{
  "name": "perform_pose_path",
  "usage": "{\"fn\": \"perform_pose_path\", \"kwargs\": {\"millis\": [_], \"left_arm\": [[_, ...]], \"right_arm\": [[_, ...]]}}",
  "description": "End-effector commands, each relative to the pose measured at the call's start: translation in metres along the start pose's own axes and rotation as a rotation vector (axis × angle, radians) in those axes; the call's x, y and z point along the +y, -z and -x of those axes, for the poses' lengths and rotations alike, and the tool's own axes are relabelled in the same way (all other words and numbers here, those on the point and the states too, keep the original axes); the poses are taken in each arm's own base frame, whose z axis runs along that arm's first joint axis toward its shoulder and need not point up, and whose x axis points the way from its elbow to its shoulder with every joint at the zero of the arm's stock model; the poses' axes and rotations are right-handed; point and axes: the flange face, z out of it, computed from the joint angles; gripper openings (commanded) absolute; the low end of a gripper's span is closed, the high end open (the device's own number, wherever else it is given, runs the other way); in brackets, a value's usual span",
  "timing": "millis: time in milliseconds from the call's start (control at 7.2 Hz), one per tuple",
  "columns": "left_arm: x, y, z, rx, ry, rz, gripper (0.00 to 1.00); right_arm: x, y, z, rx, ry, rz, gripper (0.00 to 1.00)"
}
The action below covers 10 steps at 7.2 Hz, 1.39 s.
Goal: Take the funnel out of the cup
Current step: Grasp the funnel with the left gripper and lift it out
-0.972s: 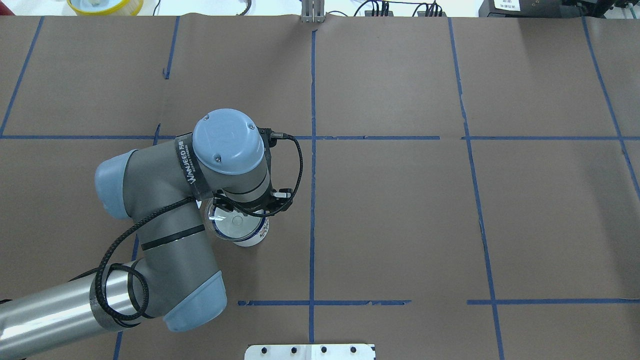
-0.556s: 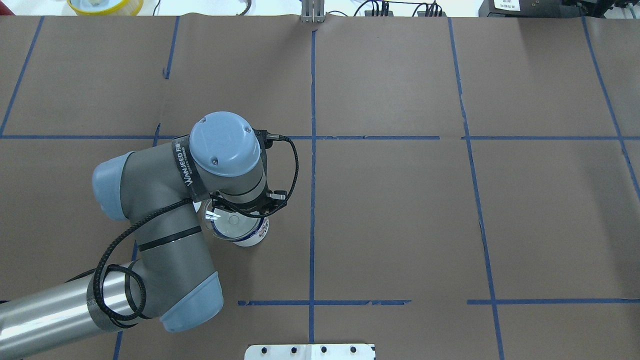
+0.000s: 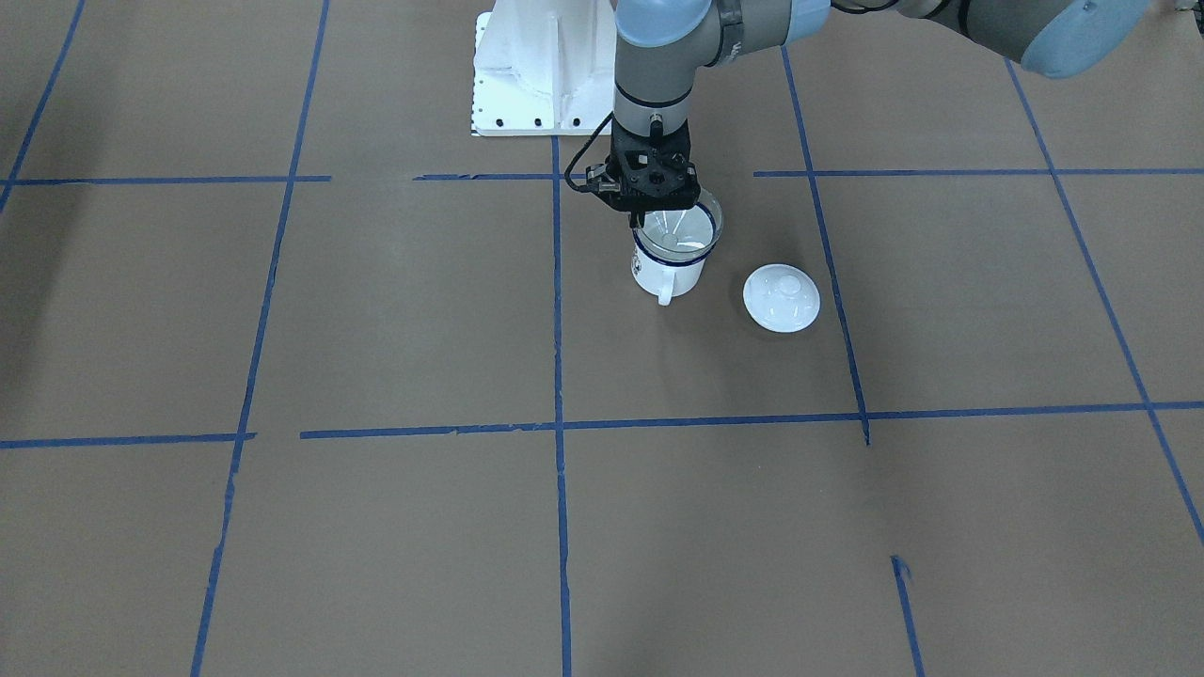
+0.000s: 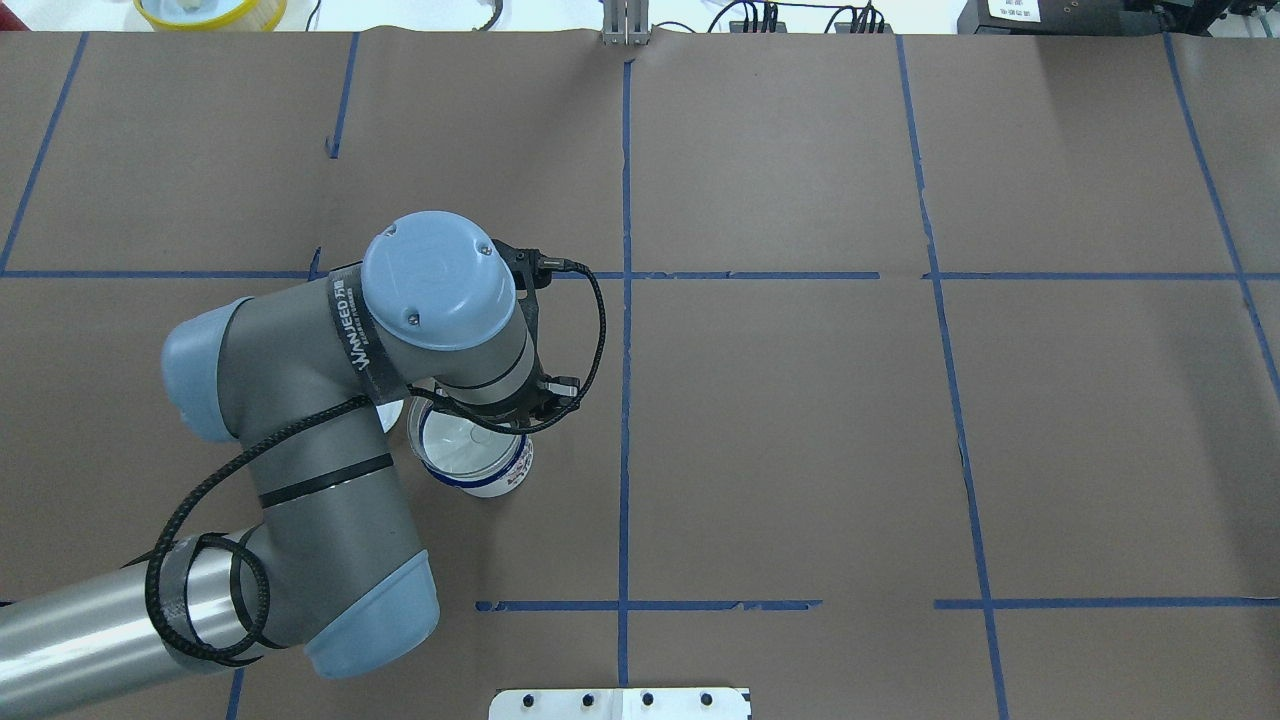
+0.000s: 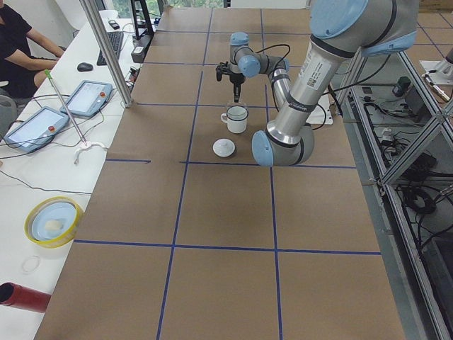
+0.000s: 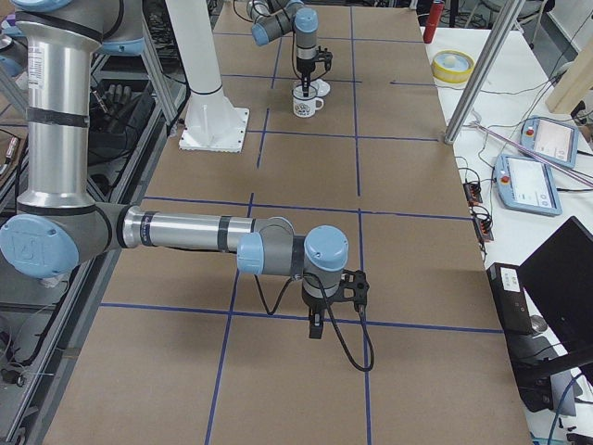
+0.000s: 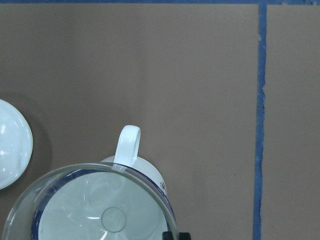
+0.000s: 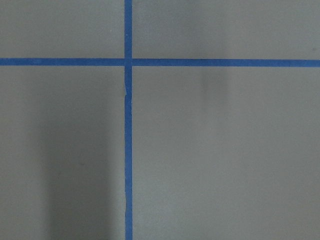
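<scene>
The clear funnel (image 3: 679,226) stands in the mouth of the white cup (image 3: 666,271), its wide rim raised a little above the cup's dark blue rim. My left gripper (image 3: 652,214) comes straight down and is shut on the funnel's rim at the robot's right. In the left wrist view the funnel (image 7: 95,210) covers the cup, whose handle (image 7: 127,145) points away from me. The overhead view shows the funnel (image 4: 462,445) under my wrist. My right gripper (image 6: 316,329) hangs low over bare table far away; I cannot tell if it is open or shut.
A white round lid with a knob (image 3: 781,298) lies on the table close beside the cup, on the robot's left; it also shows in the left wrist view (image 7: 10,145). The white robot base plate (image 3: 536,85) stands behind the cup. Blue tape lines cross the brown table.
My left gripper has closed on the funnel's rim. The cup has stayed on the table.
</scene>
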Motion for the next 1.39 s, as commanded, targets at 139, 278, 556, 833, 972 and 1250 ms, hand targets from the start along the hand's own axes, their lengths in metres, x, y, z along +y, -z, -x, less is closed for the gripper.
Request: {"fn": "perform_pose_path", "kwargs": {"millis": [139,278,556,833,972,1250], "left_arm": [[-0.002,0.102,0.025,0.015,0.047,-0.062,0.00],[-0.019,0.138,0.035,0.025,0.082,-0.108,0.00],[-0.046,0.165,0.052,0.119,0.165,-0.199,0.00],[-0.108,0.139,0.089,0.247,0.298,-0.308,0.00],[-0.132,0.119,0.100,0.320,0.388,-0.388,0.00],[-0.163,0.092,0.111,0.411,0.603,-0.502,0.00]], "right_arm": [[0.000,0.000,0.000,0.000,0.000,0.000,1.00],[0.000,0.000,0.000,0.000,0.000,0.000,1.00],[0.000,0.000,0.000,0.000,0.000,0.000,1.00],[0.000,0.000,0.000,0.000,0.000,0.000,1.00],[0.000,0.000,0.000,0.000,0.000,0.000,1.00],[0.000,0.000,0.000,0.000,0.000,0.000,1.00]]}}
